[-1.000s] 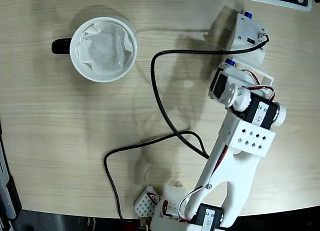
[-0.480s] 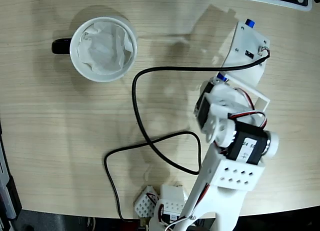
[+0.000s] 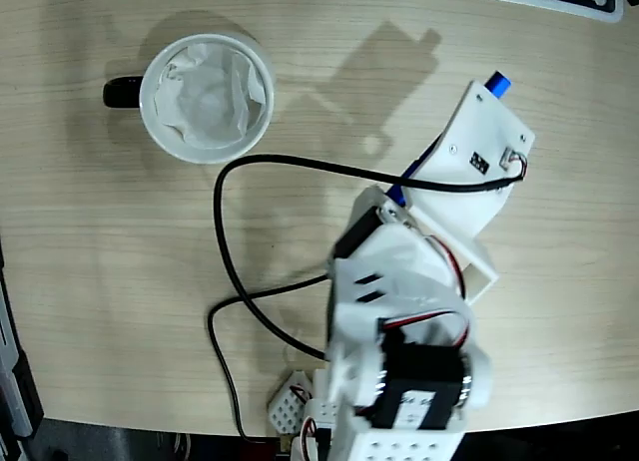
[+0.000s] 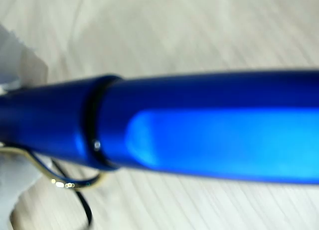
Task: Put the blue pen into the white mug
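Observation:
The white mug (image 3: 207, 98) stands at the upper left of the fixed view, its black handle (image 3: 122, 92) pointing left and crumpled white paper inside. The blue pen (image 3: 496, 82) is carried under my white gripper (image 3: 461, 152) at centre right; only its two blue ends show, the other end (image 3: 396, 194) pointing down-left. My gripper is shut on the pen, well to the right of the mug. In the wrist view the glossy blue pen (image 4: 199, 130) fills the frame crosswise above the wooden table, with its wire clip (image 4: 65, 182) at lower left.
A black cable (image 3: 222, 231) loops over the wooden table (image 3: 100, 261) between mug and arm. A small white perforated block (image 3: 290, 406) sits at the front edge beside the arm's base. A dark strip (image 3: 12, 371) runs along the left edge.
The arm has folded back toward the bottom of the fixed view and the gripper has swung, carrying the pen with it. The cable loop has shifted left. The mug has not moved.

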Robot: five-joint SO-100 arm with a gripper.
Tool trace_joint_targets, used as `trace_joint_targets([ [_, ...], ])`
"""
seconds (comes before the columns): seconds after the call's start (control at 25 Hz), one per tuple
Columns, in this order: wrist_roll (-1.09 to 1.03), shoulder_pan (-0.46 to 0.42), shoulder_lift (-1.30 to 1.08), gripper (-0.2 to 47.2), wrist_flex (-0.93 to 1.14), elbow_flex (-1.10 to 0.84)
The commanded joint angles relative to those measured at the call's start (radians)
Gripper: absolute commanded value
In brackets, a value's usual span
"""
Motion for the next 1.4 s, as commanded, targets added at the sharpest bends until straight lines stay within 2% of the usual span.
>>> trace_joint_targets([
  [0.0,0.160,-0.031,0.107,0.1,-0.015,0.017],
  [0.28,0.495,-0.173,0.207,0.1,-0.012,0.011],
  [0.44,0.615,-0.193,0.256,0.1,-0.023,0.015],
  [0.6,0.769,-0.207,0.311,0.0,-0.160,0.031],
  [0.8,1.058,-0.229,0.403,0.0,-0.334,0.095],
  [1.2,1.454,-0.267,0.617,0.0,-0.767,0.485],
  [1.36,1.678,-0.311,0.635,-0.1,-0.879,0.572],
])
